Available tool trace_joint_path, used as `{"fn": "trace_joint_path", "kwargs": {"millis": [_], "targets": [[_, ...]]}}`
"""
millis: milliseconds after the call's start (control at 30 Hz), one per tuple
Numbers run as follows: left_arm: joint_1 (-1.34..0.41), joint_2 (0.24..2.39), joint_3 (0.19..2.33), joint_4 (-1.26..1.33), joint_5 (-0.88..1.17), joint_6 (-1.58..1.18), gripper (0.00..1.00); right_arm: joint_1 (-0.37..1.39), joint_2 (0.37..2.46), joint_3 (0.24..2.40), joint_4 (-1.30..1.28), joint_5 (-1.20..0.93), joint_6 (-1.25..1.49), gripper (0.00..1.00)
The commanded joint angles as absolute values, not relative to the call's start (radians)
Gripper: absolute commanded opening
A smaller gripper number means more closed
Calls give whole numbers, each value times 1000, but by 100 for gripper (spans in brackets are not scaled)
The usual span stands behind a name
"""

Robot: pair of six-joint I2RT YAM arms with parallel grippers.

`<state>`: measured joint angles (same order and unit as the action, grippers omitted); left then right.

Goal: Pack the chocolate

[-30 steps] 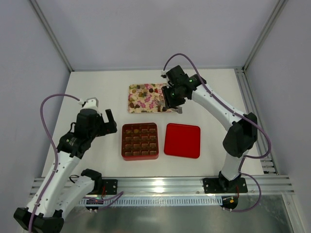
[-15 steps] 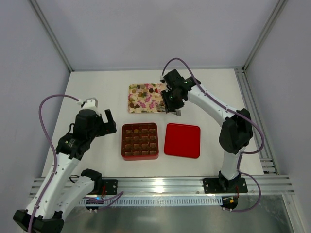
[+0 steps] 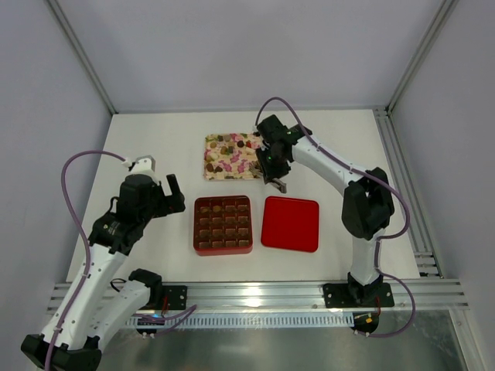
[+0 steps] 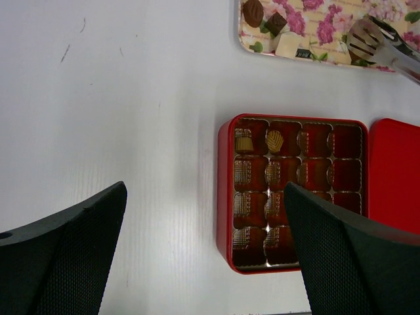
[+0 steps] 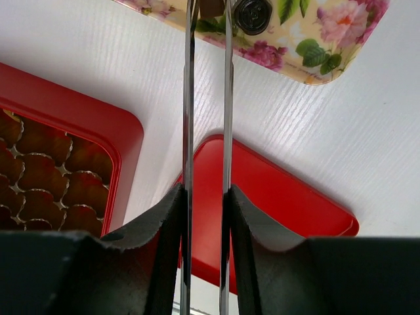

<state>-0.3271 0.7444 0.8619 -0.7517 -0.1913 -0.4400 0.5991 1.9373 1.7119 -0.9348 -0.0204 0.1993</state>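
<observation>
1. Right gripper (image 3: 271, 168) is clamped on tongs (image 3: 277, 184) at the right edge of the tray (image 3: 210, 171), reaching for chocolate (image 3: 226, 142). Left gripper (image 3: 161, 182) hangs spread wide, clear of the box (image 3: 196, 228).
2. Left wrist: two packed pieces (image 4: 274, 140) fill the box's far-left corner.
3. Right wrist: the tong tips seem to pinch a brown piece (image 5: 210, 6).

A robotics lab cell is indicated — a white table (image 3: 155, 139) is enclosed by plain grey panels (image 3: 232, 46) and aluminium framing (image 3: 255, 292).
</observation>
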Motion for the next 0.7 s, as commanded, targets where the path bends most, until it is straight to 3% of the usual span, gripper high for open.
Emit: {"fn": "trace_joint_path", "kwargs": {"millis": [0,200,667], "targets": [[-324,732,873,-719,-210,-434,100,600,1933,1747,-910,-9,207,33],[-324,732,873,-718,-209,-434,100,601,1921,1764,-922,-5,209,28],[-324,727,871,-718,-210,-439,100,601,1832,1842,-973,-24,209,27]]}}
